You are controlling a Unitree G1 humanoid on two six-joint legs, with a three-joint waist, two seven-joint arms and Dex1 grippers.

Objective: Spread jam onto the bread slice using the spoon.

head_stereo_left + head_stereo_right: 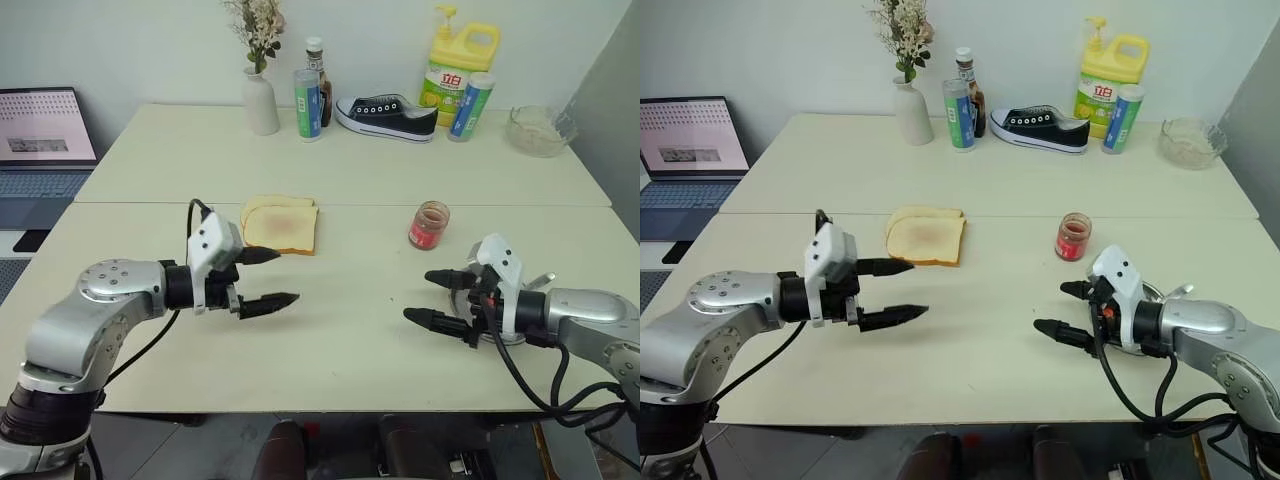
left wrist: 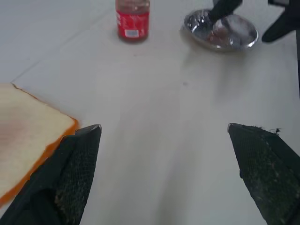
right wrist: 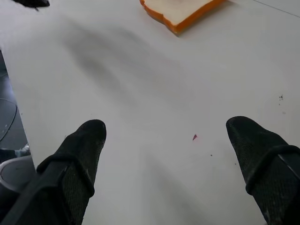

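left gripper (image 1: 268,278) fingers apart, empty, beside bread slice (image 1: 283,227) | right gripper (image 1: 437,297) fingers apart, empty, over steel plate (image 2: 220,32), possibly carrying spoon | jam (image 1: 429,225) jarred mid-desk, within reach.

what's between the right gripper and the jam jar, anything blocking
Nothing visible blocks it. The right gripper hangs open over bare table, and the jam jar stands upright beyond it with only open tabletop between. The steel plate sits under the gripper, off that path.
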